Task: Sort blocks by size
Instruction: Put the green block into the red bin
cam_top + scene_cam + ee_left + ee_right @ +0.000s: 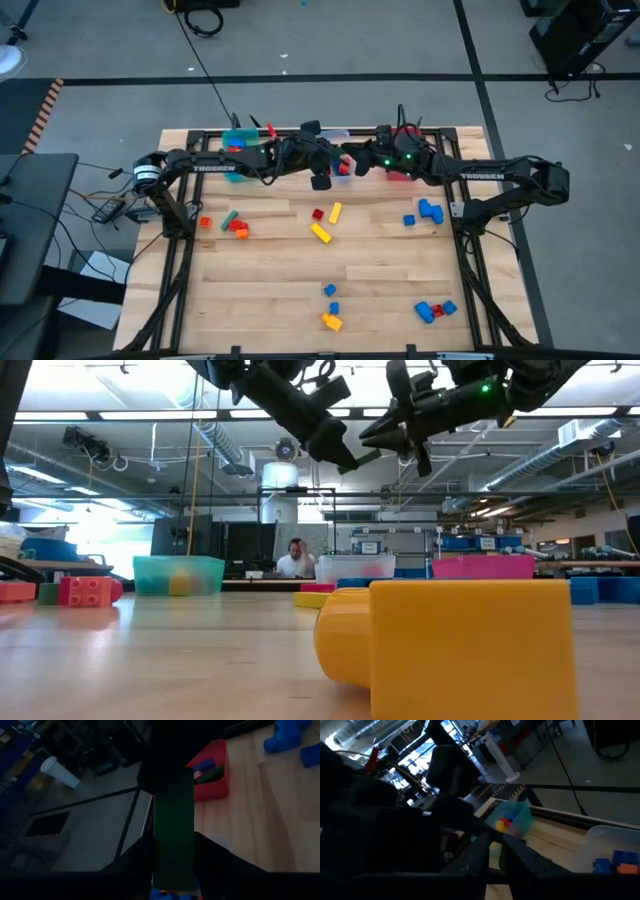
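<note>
My left gripper [320, 181] hangs high over the far middle of the table, beside the clear bin [341, 166], and is shut on a long dark green bar [172, 810]. My right gripper [352, 160] hovers over the clear bin, its fingers [481, 856] drawn together with only a slit between them, holding nothing that I can see. The two grippers are close together in the low view, the left [343, 458] and the right [372, 434]. Loose blocks lie flat on the table: yellow [320, 233], red [318, 213], blue [430, 210]. My left gripper pinches the green bar by its two long sides [157, 854], one finger on each side. The bar lies along the fingers and sticks out beyond them. It is lifted clear of the table. Which end of the bar sits between the fingers does not show.
The teal bin [240, 152], the clear bin and the red bin [214, 770] stand in a row at the far edge. More blocks lie at the left [232, 226] and near the front edge [332, 321] [436, 310]. A large yellow block [450, 645] lies close to the low camera.
</note>
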Controlling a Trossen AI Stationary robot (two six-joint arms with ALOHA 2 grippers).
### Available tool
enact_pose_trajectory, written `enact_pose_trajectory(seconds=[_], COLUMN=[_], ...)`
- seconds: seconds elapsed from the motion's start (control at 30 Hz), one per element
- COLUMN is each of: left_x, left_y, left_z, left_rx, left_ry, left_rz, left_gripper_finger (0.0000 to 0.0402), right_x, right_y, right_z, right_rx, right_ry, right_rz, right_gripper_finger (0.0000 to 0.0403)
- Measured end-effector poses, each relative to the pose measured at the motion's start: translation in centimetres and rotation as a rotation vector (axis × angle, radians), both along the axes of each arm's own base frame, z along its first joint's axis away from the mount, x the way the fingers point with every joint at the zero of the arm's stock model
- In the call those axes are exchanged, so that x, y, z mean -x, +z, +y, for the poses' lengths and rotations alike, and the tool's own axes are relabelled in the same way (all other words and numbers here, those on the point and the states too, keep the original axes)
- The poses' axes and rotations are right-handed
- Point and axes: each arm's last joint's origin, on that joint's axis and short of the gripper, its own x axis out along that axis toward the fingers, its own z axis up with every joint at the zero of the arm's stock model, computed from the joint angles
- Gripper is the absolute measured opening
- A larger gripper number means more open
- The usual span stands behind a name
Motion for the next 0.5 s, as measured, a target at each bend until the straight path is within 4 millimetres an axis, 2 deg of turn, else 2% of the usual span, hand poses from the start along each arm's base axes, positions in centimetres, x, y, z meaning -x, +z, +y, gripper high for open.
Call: enact_pose_trajectory(seconds=[0.27, 0.5], left_x=[-0.02, -0.08], left_y=[-0.01, 0.22], left_z=[0.01, 0.1], left_rx=[-0.001, -0.019], left_ry=[0.0, 0.015], left_rz=[-0.002, -0.023], left_gripper_finger=[0.0122, 0.0122], right_x=[0.04, 0.1], right_y=[-0.28, -0.48], right_z=[0.01, -0.07], right_rx=[-0.01, -0.011], right_ry=[0.002, -0.002], right_rz=[0.029, 0.051], right_gripper_finger=[0.0122, 0.0129])
